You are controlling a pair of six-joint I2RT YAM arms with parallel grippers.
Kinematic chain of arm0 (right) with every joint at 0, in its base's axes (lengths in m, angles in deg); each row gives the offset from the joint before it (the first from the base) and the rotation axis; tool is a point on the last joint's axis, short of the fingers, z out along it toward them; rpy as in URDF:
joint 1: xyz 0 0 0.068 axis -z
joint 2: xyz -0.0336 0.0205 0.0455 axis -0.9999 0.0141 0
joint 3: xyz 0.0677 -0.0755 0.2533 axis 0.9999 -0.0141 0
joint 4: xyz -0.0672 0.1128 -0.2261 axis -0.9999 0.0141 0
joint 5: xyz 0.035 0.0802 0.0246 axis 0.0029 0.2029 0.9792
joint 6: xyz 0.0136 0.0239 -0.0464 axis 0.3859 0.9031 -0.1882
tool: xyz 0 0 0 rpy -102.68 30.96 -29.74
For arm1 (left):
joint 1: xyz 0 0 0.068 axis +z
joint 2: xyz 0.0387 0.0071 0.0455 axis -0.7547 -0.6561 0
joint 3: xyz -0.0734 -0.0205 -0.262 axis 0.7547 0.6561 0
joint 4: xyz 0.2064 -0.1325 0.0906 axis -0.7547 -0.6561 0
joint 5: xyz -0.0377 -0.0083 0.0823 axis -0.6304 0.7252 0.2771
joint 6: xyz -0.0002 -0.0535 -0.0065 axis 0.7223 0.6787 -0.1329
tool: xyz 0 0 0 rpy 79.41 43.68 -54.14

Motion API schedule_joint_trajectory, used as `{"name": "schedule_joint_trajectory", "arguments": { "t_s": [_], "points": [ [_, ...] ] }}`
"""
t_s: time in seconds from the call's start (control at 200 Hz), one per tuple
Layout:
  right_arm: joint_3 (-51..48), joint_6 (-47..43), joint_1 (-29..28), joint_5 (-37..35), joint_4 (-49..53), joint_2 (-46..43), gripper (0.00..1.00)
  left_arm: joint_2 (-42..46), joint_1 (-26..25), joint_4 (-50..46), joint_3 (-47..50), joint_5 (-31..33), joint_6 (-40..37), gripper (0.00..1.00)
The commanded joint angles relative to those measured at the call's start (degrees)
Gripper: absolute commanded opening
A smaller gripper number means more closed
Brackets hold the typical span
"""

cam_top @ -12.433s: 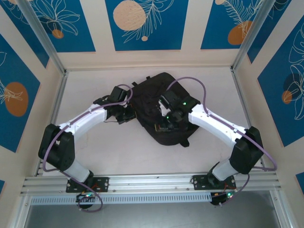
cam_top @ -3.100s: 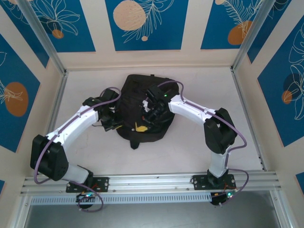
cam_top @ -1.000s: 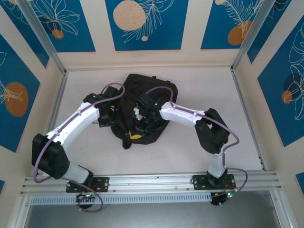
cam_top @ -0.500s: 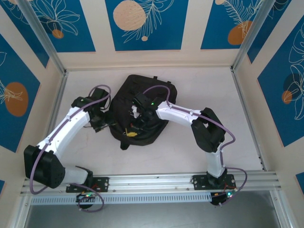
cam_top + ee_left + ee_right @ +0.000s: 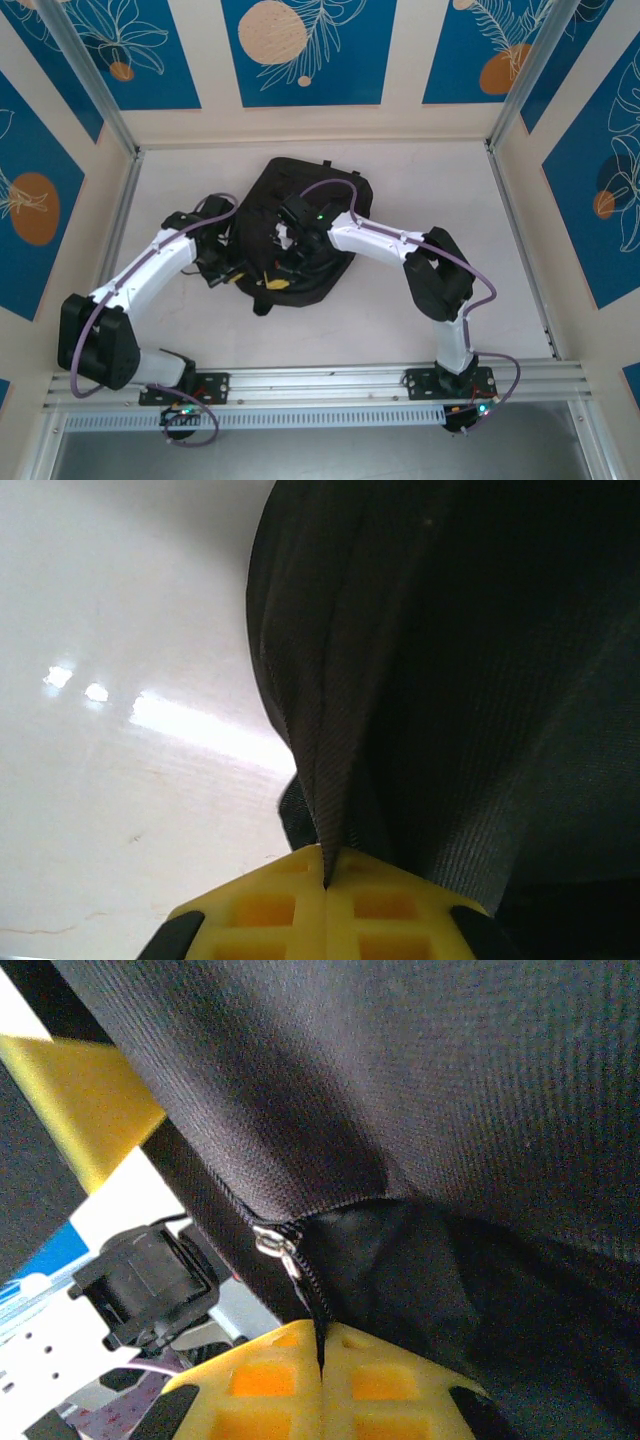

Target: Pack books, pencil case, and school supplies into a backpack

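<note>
Shifted leftward, the black woven backpack (image 5: 295, 180) is pinched: left end effector (image 5: 325, 880) on a fold, right end effector (image 5: 322, 1355) apparently beside its zipper (image 5: 275, 1245).

left gripper (image 5: 325, 878) jaws pinching backpack (image 5: 460, 680) fabric, white table (image 5: 110, 770)

Matt black woven cloth backpack (image 5: 450, 680), glossy white table (image 5: 100, 730), smooth yellow plastic fingers (image 5: 270, 910), metal zip pull (image 5: 275, 1245)
</note>
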Motion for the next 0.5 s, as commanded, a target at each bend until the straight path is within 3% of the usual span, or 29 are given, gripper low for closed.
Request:
{"name": "schedule_joint_trajectory", "arguments": {
  "t_s": [0.0,0.31,0.495],
  "points": [
    [-2.7,-2.9,-0.4,4.4,6.5,-4.4,0.0,-0.3,1.2,-0.9,-1.2,6.2,-1.0,0.0],
    [-12.9,-2.2,2.5,5.2,5.2,-10.3,0.0,1.2,2.1,0.1,2.2,8.7,-2.5,0.0],
    [-12.4,-3.9,3.2,3.1,7.7,-9.9,0.0,2.8,2.2,0.3,2.1,7.5,-4.0,0.0]
  ]
}}
